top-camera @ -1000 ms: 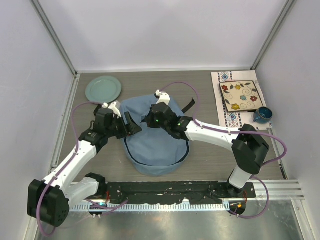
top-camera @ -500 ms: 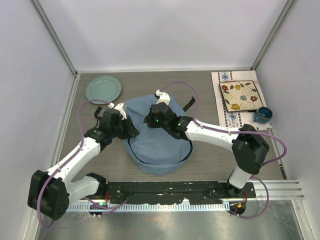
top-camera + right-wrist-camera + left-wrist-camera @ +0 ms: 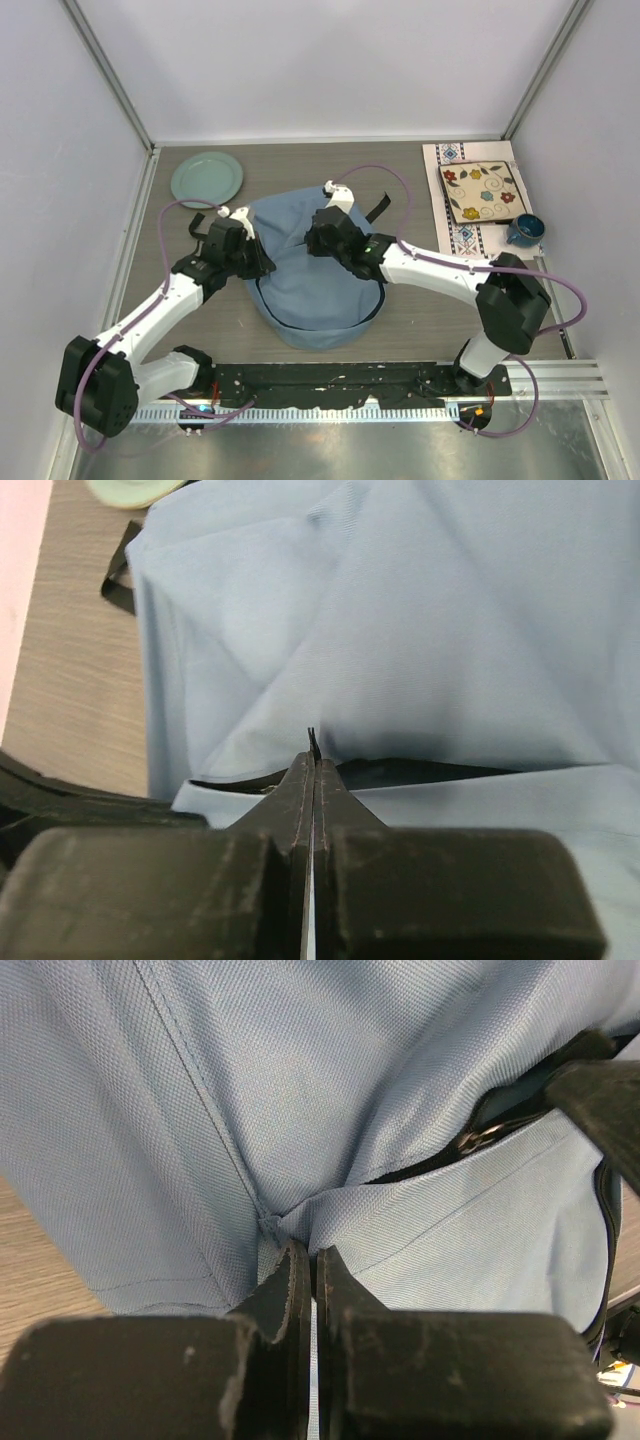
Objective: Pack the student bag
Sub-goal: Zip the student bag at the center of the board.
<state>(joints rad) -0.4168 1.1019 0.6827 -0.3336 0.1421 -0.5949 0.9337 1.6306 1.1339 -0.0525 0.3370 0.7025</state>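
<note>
Wood-grain table (image 3: 420, 325) under white booth walls, and we start at the near edge, where both arm bases sit on a black rail (image 3: 330, 377). Just beyond it lies the student bag (image 3: 318, 295), a slumped mound of pale blue cloth in the middle of the table. Its dark zipper (image 3: 480, 1135) gapes a little and a black strap (image 3: 377, 212) trails off the far side.

Left gripper (image 3: 305, 1260) is on the bag's left flank: jaws pressed together, and the wrist view shows a pinch of blue fabric caught between them right at a stitched seam. Right gripper (image 3: 312, 745) is over the bag's upper middle: jaws tight together too, tips at the zipper line, with a thin dark tab poking out between them. It looks like the zipper pull, though it's too small to be sure.

Handling read: this bag is soft and floppy, creasing wherever it's touched, so it is probably light and will sag rather than hold its mouth open. Plain cloth pinches may slide. Seams, zipper tape and straps are the firmer holds, ideally one on each side of the opening to spread it.

Farther back, a green plate (image 3: 207, 177) sits far left, apart from the bag. Far right, a patterned mat (image 3: 465, 238) carries a flowered square dish (image 3: 483, 192), with a blue cup (image 3: 524, 231) at the mat's edge.
</note>
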